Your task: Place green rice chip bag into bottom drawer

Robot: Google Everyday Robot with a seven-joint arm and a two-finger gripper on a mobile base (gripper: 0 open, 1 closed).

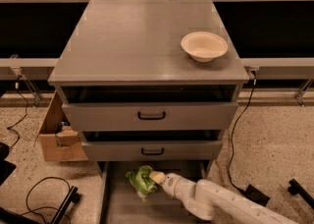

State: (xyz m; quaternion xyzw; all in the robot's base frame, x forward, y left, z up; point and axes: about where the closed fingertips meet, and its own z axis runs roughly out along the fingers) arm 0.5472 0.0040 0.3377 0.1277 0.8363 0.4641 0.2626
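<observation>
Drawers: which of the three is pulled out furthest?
The bottom drawer: its grey floor is exposed, while the top drawer and middle drawer are barely open. The gripper is letting go of the green rice chip bag in it.

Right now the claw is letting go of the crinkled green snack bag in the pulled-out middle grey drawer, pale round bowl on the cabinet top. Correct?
Wrong drawer. The camera view shows the claw letting go of the crinkled green snack bag in the pulled-out bottom grey drawer, below the middle grey drawer. The pale round bowl is on the cabinet top.
</observation>
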